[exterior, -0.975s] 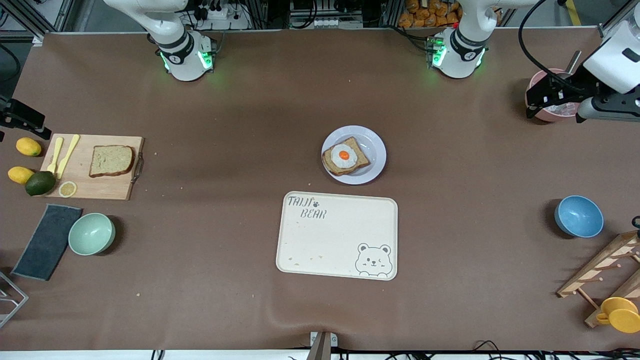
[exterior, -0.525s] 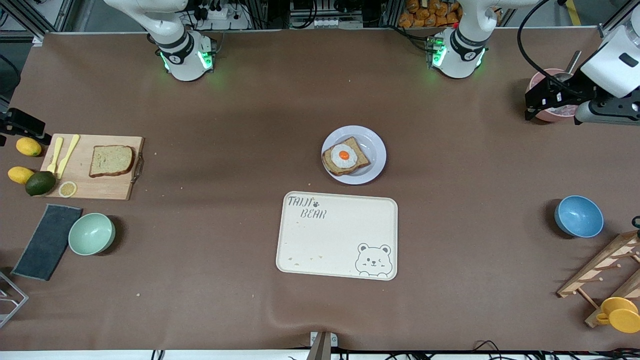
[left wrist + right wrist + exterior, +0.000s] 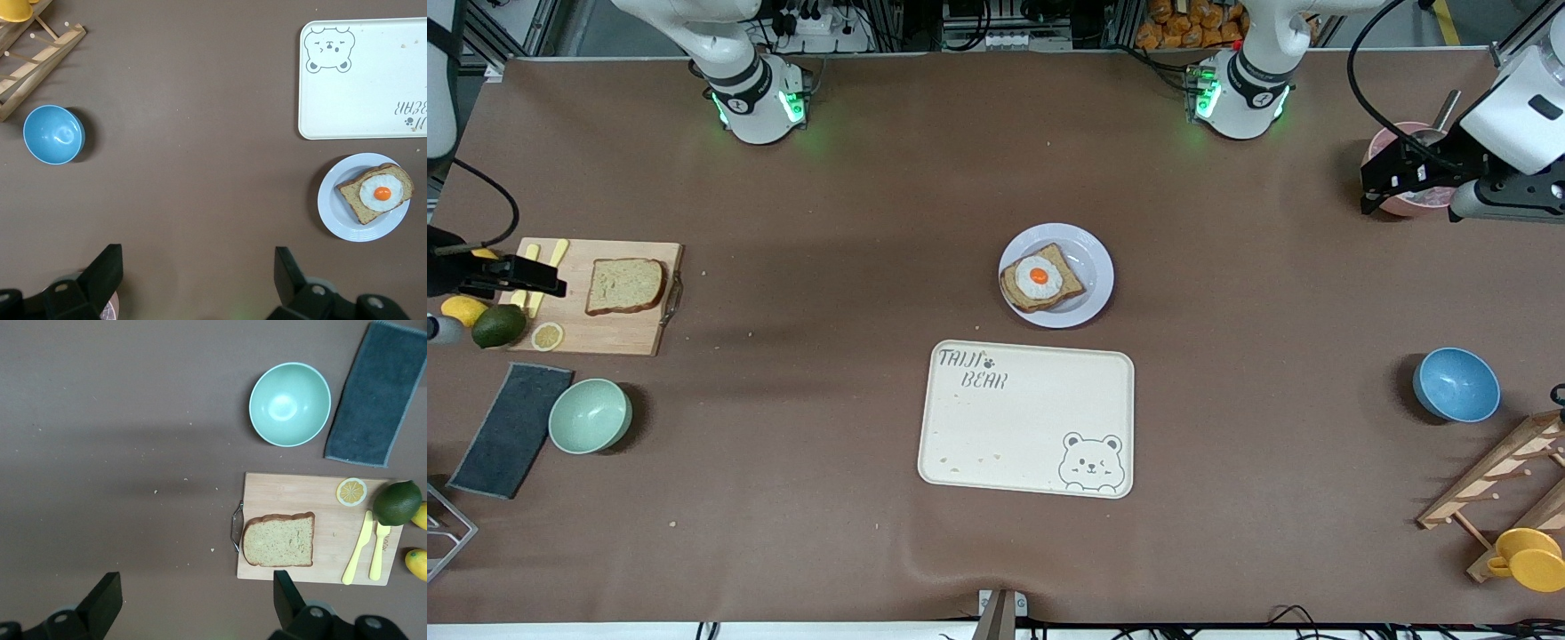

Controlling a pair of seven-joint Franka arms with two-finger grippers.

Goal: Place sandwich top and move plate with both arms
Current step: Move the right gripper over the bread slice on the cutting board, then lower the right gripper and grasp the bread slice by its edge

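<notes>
The sandwich top, a plain bread slice, lies on a wooden cutting board at the right arm's end of the table; it also shows in the right wrist view. The lavender-white plate sits mid-table and holds a slice with a fried egg; the left wrist view shows the plate too. My right gripper is open and empty over the board's cutlery end; in its wrist view the bread lies beside one finger. My left gripper is open and empty over a pink pot.
A cream bear tray lies nearer the front camera than the plate. Lemons, an avocado, yellow cutlery, a mint bowl and a dark cloth crowd the board. A pink pot, blue bowl and wooden rack stand at the left arm's end.
My right gripper has moved from the table's edge to over the cutting board's cutlery end. The left gripper shifted slightly at first, then held still.
</notes>
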